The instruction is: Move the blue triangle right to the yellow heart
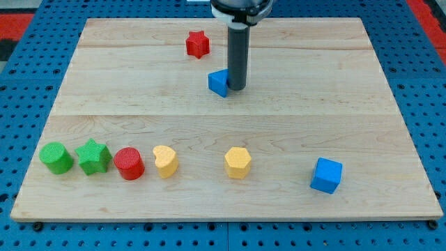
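Along the bottom edge of the pale wooden board [125, 104], starting near the bottom-left corner, stands a green plastic cylinder [56, 157]. Just beside it on the view's right is a green plastic star [93, 156], and next to that a red ribbed plastic cylinder [129, 164]; the three sit so close that I cannot tell whether they touch. A small gap further right is the yellow plastic heart [166, 161], standing apart from the red cylinder.

Up near the top edge, a little left of the board's middle, lies a red plastic star [198, 44], alone. Below it and slightly to the right sits the blue plastic triangle [219, 83], in the upper half of the board, well apart from the yellow heart, which lies nearer the bottom edge and further to the view's left. My tip [236, 88] is the lower end of a straight dark rod that comes down from the top edge; it stands right against the triangle's right-hand side. There is no pincer on this arm, only the rod, so there is nothing to open or close.

Further right along the bottom edge stands a yellow plastic hexagon-like block [237, 162], apart from the heart. Toward the bottom-right corner lies a blue plastic cube [326, 175], by itself.
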You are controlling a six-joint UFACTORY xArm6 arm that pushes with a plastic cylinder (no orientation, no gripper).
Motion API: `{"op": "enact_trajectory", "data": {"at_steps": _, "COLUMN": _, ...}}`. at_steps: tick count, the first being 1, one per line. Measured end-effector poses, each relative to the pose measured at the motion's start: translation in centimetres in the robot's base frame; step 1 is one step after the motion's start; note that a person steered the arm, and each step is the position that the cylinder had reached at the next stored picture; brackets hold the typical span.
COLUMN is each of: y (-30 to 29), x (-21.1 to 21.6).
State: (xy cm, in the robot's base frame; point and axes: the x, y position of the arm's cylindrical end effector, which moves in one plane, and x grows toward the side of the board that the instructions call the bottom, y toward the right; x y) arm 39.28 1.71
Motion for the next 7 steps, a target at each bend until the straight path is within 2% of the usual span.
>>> {"op": "enact_trajectory", "data": {"at_steps": 1, "y": -2.2, "x": 0.6}}
{"op": "enact_trajectory", "data": {"at_steps": 3, "y": -1.7, "x": -6.2}}
{"op": "enact_trajectory", "data": {"at_steps": 4, "y": -4.0, "x": -6.2}}
{"op": "enact_trajectory", "data": {"at_steps": 6, "y": -7.8, "x": -1.8}}
{"op": "enact_trajectory", "data": {"at_steps": 7, "y": -10.7, "x": -1.0}}
